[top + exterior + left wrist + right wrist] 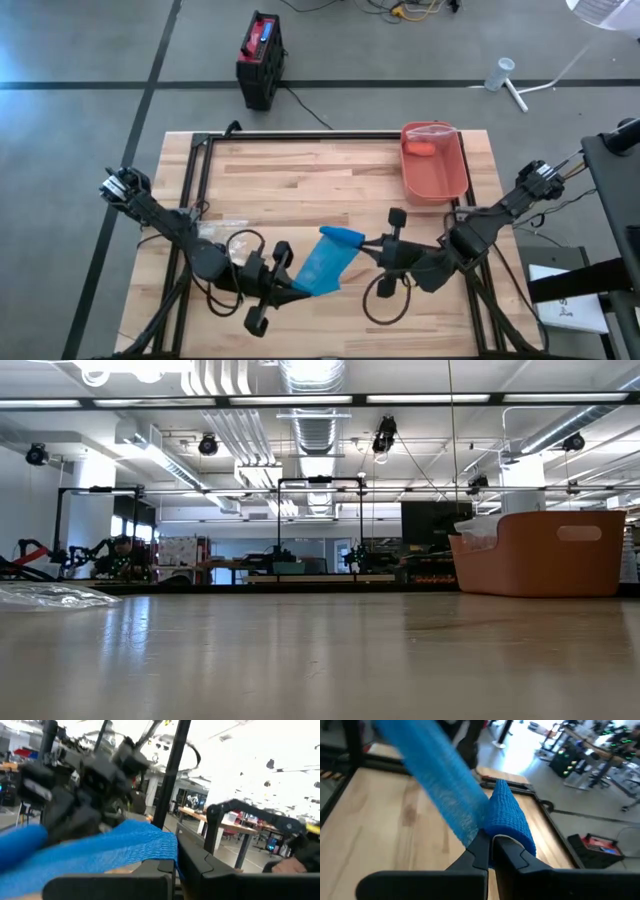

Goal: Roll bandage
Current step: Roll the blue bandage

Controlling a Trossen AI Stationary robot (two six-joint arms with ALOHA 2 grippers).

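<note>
A: Right gripper (372, 243) is clamped on the rolled end of the blue bandage (326, 262), from the side. Left gripper (290, 285) pinches the loose end on the side away from the orange bin (435, 172), so the strip hangs stretched between them over the counter (300, 180).

B: So the worry is tension?

A: I'd guess so. If they pull apart, the cloth could slip out of one pinch. If they close in, it sags and the roll goes loose.

B: The table-level camera?

A: Neither gripper shows there. Just the bin off to one side and a clear plastic wrapper (55, 595) far across from it. I take it the bandage is up off the wood.

B: Left wrist?

A: Its fingers are shut on the flat edge of the bandage (100, 855), only a narrow bite. That's the end I'd expect to tear free first.

B: Right wrist?

A: Fingers closed on the roll (507, 820), the strip running off at a slant. A crooked feed could wind into a cone.
</note>
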